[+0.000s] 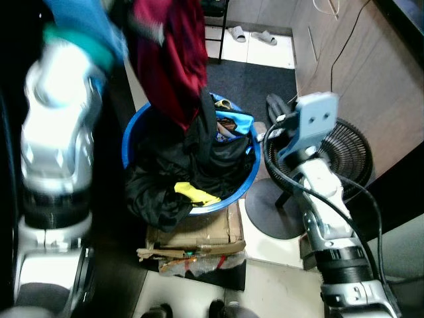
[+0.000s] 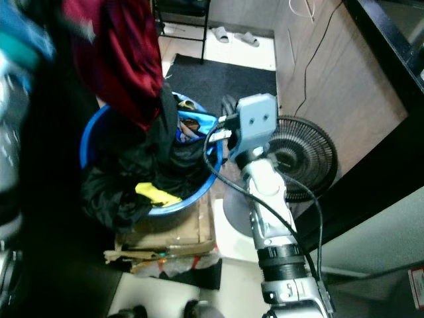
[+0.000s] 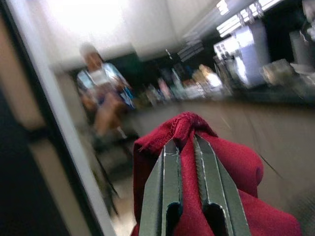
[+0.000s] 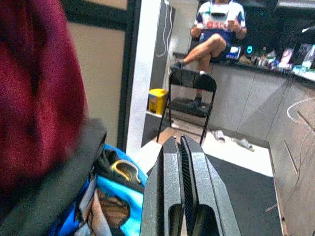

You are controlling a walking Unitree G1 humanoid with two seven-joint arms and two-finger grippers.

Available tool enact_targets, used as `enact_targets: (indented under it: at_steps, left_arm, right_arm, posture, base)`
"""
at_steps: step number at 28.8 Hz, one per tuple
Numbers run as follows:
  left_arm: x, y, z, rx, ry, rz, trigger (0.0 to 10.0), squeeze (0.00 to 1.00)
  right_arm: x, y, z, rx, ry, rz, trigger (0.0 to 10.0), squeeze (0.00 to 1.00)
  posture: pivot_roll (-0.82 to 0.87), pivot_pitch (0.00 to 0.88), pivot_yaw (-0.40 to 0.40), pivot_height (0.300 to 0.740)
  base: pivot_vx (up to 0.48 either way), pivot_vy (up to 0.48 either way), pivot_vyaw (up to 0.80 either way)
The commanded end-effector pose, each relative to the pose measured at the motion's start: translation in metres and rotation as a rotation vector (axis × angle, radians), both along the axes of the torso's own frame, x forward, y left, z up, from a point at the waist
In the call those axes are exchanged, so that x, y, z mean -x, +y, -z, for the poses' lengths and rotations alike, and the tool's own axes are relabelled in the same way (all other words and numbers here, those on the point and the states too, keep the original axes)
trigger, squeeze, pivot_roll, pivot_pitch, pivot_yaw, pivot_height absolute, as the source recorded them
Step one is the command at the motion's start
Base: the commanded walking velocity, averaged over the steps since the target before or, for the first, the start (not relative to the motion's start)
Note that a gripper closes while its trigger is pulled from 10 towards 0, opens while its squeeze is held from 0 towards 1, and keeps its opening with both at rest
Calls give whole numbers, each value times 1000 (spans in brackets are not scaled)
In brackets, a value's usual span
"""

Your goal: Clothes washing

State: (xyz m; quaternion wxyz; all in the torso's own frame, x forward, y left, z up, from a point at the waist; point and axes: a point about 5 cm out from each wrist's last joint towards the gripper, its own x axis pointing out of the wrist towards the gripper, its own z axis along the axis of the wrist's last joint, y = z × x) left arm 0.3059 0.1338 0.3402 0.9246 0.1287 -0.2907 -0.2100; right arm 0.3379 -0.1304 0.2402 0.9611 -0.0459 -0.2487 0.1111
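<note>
A dark red garment point(image 1: 173, 53) hangs from high up over a blue basin point(image 1: 132, 142), and its lower end reaches the dark clothes point(image 1: 159, 192) heaped in the basin. In the left wrist view my left gripper point(image 3: 186, 140) is shut on a fold of this red cloth point(image 3: 231, 167). A yellow item point(image 1: 195, 193) and a light blue piece point(image 1: 233, 122) lie among the dark clothes. My right gripper point(image 4: 179, 140) is shut with nothing in it and hovers beside the basin's right rim. The right arm point(image 1: 324, 192) reaches forward from the lower right.
The basin rests on a flattened cardboard box point(image 1: 199, 232). A black floor fan point(image 1: 351, 149) stands right of it, close to my right arm. Beyond lie a dark mat point(image 1: 258, 83) and slippers point(image 1: 252, 34). A person point(image 4: 216, 24) sits behind a black folding chair point(image 4: 192, 93).
</note>
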Motion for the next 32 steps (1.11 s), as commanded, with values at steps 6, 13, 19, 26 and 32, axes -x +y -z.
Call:
enact_targets:
  at_steps: [6, 13, 19, 26, 32]
  left_arm:
    - [4, 6, 5, 143, 49, -46, 10000, 0]
    - [-6, 6, 11, 205, 69, -93, 10000, 0]
    - [-9, 9, 13, 234, 93, -110, 10000, 0]
    - [-7, 9, 14, 231, 108, -117, 10000, 0]
    - [-7, 8, 16, 234, 111, -122, 10000, 0]
  right_arm:
    - [2, 2, -2, -2, -9, -4, 10000, 0]
    - [2, 2, -10, -26, -28, 11, 10000, 0]
    - [2, 1, -8, -32, -19, 17, 10000, 0]
    - [1, 2, -7, -32, -11, 19, 10000, 0]
    - [1, 2, -5, -33, -1, 22, 10000, 0]
  posture:
    - [11, 67, -2, 740]
    - [-3, 66, 4, 740]
    - [-2, 71, 3, 740]
    - [3, 75, 2, 740]
    - [2, 78, 3, 740]
  base:
    - [0, 0, 0]
    - [0, 0, 0]
    - [0, 0, 0]
    - [-127, 0, 0]
    - [-354, 0, 0]
